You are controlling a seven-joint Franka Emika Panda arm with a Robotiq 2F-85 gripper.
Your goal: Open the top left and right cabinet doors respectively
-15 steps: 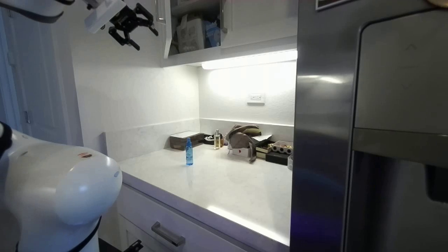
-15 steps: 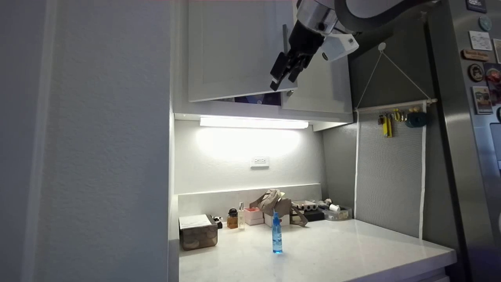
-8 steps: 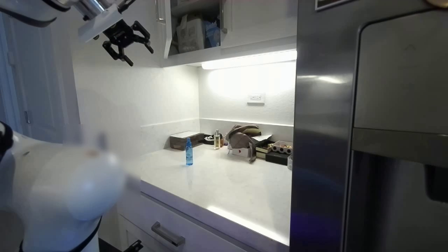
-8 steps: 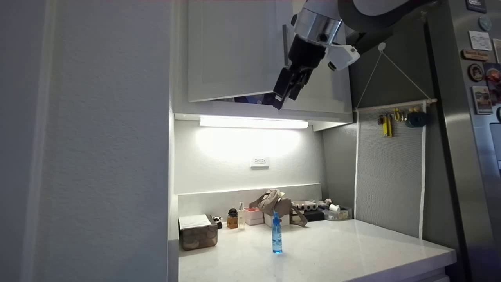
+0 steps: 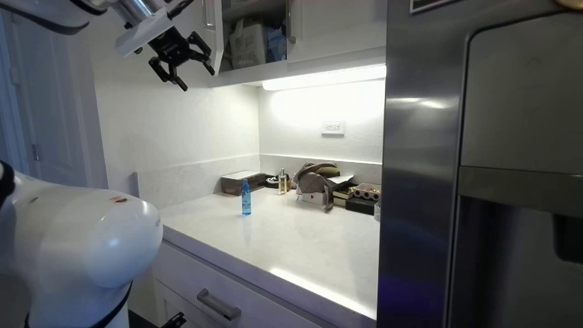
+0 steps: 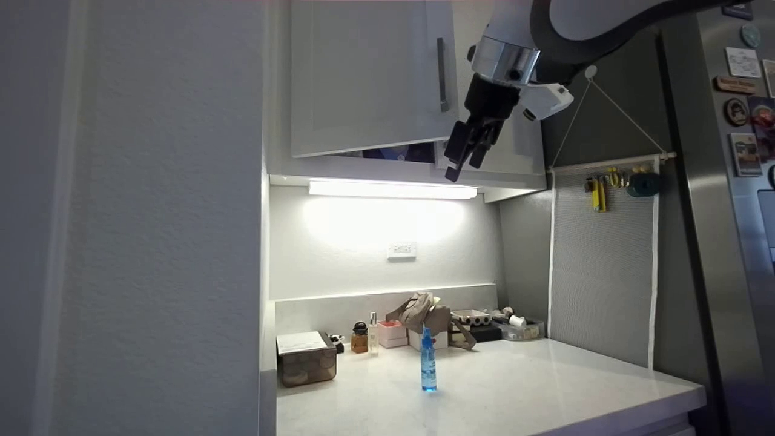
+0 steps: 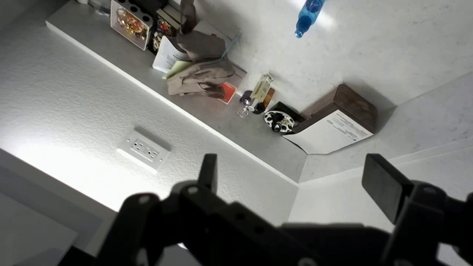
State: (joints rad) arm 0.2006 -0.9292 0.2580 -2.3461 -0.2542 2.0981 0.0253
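Observation:
The top left cabinet door (image 6: pixel 363 79) stands partly open, swung outward, with its bar handle (image 6: pixel 442 72) on the free edge. Its edge (image 5: pixel 217 45) also shows in an exterior view, with the cabinet's inside and packages visible beside it. The top right cabinet door (image 5: pixel 341 27) looks closed; it also shows in an exterior view (image 6: pixel 514 127), partly behind the arm. Its handle (image 5: pixel 291 27) is at its left edge. My gripper (image 5: pixel 199 80) is open and empty, beside the left door's edge in one exterior view and in front of the right door's lower part in the other. The wrist view shows its fingers (image 7: pixel 293 166) wide apart.
A blue spray bottle (image 6: pixel 428 363) stands on the white counter (image 5: pixel 291 246). A brown box (image 6: pixel 307 363) and a bag (image 5: pixel 314 180) are at the back. The steel fridge (image 5: pixel 423 136) bounds one side. A light strip (image 6: pixel 393 190) runs under the cabinet.
My gripper has come down from near the left door's handle and then moved rightward in both exterior views. It has stayed open. The doors have not moved.

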